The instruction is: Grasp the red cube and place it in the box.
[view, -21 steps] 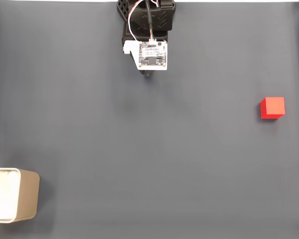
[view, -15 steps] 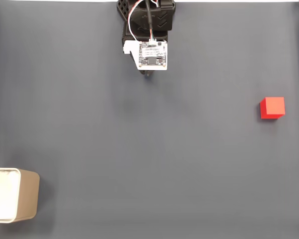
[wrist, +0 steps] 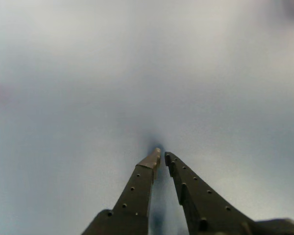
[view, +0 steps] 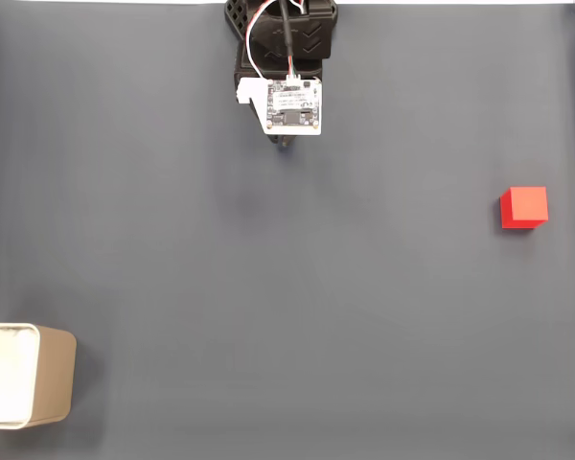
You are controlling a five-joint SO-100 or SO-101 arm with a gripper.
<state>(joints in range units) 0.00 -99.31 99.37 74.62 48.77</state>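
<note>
Two task objects sit at opposite edges of the fixed view, with the arm between them at the top. Far left, low down and partly cut by the frame edge, stands the box (view: 29, 376), beige walls with rounded corners and a pale interior open upward. At top centre is the arm (view: 283, 48), its black body carrying a white circuit board (view: 289, 103); the gripper (view: 285, 143) shows just below the board as a small dark tip, low over the dark grey mat (view: 268, 287). At the far right, about mid-height, the red cube (view: 524, 207) rests alone on the mat, well apart from both the arm and the box.

From the wrist view, the gripper (wrist: 161, 156) has its two dark perforated fingers (wrist: 137, 191) drawn together, tips nearly touching with only a thin gap, and nothing held between them. The blurred grey mat lies beyond, and a faint reddish smear at that view's left edge may be the cube, though it is too soft to say.

The step in hand looks like the reach, not yet begun. To do it well, the arm should swing toward the cube's side of the fixed view, spread the fingers wide before descending, and square them to two opposite flat faces. Coming down centred matters, since a tip landing on the top face or nudging a corner could push the cube away.
</note>
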